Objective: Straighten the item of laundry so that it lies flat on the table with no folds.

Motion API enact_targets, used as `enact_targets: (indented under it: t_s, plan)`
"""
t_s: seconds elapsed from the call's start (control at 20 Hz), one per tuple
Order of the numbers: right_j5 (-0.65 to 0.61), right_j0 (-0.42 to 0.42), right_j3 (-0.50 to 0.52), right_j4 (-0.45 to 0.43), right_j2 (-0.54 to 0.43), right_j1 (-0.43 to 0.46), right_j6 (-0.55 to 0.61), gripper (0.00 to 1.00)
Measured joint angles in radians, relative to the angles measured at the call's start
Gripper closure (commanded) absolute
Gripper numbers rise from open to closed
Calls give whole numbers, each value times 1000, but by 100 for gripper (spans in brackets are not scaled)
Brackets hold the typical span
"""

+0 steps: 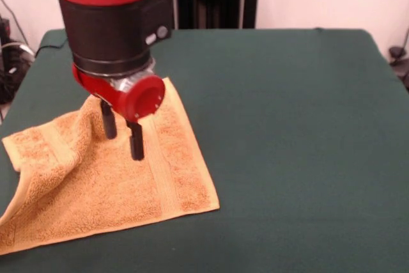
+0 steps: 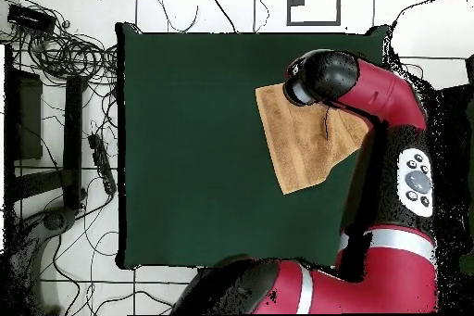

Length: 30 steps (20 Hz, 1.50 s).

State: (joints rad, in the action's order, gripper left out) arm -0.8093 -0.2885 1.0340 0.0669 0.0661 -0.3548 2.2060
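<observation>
The small square orange-tan terry towel (image 1: 121, 180) lies near one side edge of the large table covered in plain dark green cloth (image 1: 287, 126), the edge at the front view's left, and closer to the corner away from the robot's pedestal than to the pedestal's side. Most of it is spread flat, a flat woven band running down its length toward the table's middle. The part nearest the side edge is not flat: one corner is turned over onto itself, forming a raised fold, and a hump of cloth rises just beside the tool.

The red and black arm's gripper (image 1: 123, 135) stands over the towel's edge away from the pedestal, its two black fingers (image 1: 136, 141) parted with a gap between them, nothing held. The tips do not touch the cloth.

The fold lies from the gripper toward the side edge, so the coming move likely means reaching that way, pinching the turned corner and drawing it outward.
</observation>
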Motion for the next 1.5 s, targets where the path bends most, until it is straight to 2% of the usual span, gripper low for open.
enact_targets:
  t_s: [0.95, 1.5]
  plan:
    - [95, 78, -80, 94, 60, 120, 106, 0]
    - [117, 94, -82, 145, 62, 144, 114, 0]
